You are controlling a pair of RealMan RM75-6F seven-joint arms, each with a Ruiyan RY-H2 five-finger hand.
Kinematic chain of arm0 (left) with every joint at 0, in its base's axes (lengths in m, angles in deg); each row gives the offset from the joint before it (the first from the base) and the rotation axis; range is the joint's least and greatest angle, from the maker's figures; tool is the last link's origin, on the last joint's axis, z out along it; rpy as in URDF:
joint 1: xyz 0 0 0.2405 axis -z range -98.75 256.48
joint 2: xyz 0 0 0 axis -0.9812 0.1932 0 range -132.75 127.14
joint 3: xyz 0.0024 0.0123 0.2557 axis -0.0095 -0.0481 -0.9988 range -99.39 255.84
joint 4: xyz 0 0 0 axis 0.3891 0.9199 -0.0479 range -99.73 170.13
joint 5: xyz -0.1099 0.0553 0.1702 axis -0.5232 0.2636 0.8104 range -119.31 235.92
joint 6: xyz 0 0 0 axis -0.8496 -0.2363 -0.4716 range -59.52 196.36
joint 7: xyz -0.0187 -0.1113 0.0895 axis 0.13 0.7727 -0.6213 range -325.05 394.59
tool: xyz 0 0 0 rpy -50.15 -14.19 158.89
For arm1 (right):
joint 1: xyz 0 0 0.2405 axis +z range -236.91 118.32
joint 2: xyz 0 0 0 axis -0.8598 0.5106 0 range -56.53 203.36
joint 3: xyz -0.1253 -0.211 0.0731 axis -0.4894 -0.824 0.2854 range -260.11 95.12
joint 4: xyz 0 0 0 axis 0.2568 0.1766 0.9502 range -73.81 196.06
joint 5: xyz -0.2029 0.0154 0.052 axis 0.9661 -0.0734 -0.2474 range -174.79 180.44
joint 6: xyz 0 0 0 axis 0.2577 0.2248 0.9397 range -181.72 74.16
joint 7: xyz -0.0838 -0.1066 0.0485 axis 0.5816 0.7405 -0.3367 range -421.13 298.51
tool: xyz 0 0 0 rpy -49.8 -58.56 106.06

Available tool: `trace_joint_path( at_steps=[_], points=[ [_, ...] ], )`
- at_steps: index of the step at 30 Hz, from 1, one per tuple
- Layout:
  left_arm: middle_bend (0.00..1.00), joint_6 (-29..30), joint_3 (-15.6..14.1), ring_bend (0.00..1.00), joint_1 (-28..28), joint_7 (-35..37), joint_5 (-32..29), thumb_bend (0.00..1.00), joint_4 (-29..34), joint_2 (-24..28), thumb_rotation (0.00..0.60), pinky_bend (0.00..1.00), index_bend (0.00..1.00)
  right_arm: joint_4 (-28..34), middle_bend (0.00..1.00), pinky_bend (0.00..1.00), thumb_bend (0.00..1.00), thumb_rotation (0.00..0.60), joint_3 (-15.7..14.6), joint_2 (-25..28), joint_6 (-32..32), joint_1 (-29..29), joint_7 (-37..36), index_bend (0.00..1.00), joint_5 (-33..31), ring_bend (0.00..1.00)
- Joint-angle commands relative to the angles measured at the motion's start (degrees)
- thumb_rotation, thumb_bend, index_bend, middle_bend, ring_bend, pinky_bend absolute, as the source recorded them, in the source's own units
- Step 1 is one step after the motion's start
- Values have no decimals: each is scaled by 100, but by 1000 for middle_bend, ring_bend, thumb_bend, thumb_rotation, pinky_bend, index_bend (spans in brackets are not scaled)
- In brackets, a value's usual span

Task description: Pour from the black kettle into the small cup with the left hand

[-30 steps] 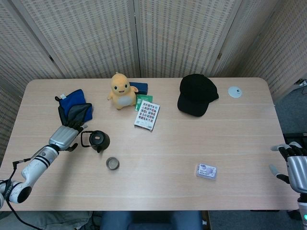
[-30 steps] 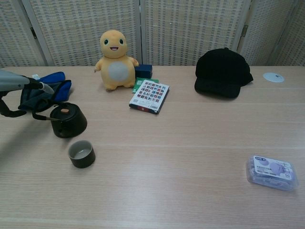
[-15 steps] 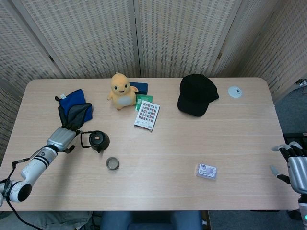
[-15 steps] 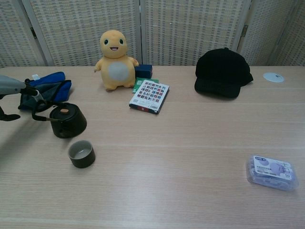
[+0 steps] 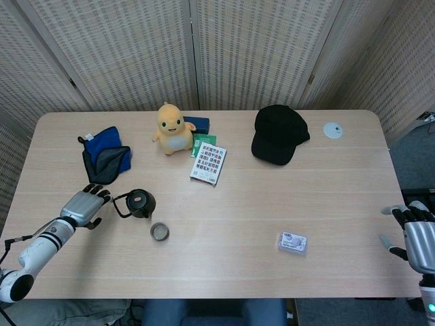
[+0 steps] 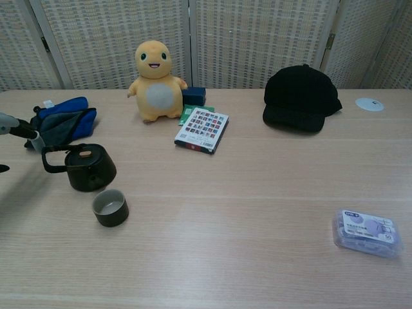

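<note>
The black kettle (image 5: 141, 202) (image 6: 91, 168) stands upright near the table's left side, its loop handle (image 6: 48, 159) pointing left. The small dark cup (image 5: 160, 232) (image 6: 110, 207) stands just in front and to the right of it, and looks empty. My left hand (image 5: 85, 207) lies low over the table left of the kettle, fingers spread, fingertips (image 6: 33, 136) right at the handle. I cannot tell whether they touch it. In the chest view only those fingers show at the left edge. My right hand (image 5: 413, 234) hovers off the table's right edge, fingers apart, holding nothing.
A blue and grey cloth (image 5: 105, 155) lies behind the left hand. A yellow plush toy (image 5: 173, 128), a card booklet (image 5: 209, 163) and a black cap (image 5: 279, 134) sit further back. A small plastic box (image 5: 292, 242) lies front right, a white disc (image 5: 332, 130) back right.
My left hand has drawn back toward the front left. The kettle has turned, so its handle now points more to the front. The right hand holds still.
</note>
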Motion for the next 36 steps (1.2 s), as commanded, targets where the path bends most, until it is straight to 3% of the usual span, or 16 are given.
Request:
trace_joint_path(
  at_steps=[1,6,14,22,36],
  points=[
    [131,67,-114,21,0,-173,-101,439,351,216,600,0,217,-6,384,384,170,600,-3,-9,6,4,-4,381,7,315],
    [131,542,-37,21,-99,-179,-50,438,565,255,600,0,183,-16,384,384,170,600,-9,-2,-11,-13,-23,381,8,314],
    [65,854,90,14,-170,253,609,395,478,74,600,0,79,-26,384,384,170,600,-21,17,-64,-61,-52,381,9,315],
    [42,677,178,13,41,290,769,299,371,-309,600,0,62,-58,384,384,170,600,-31,26,-72,-96,-91,381,-19,315],
    [40,298,277,13,516,-194,183,293,-151,-1030,600,0,61,-123,384,384,169,600,-49,92,-166,-211,-237,381,-51,315]
  ],
)
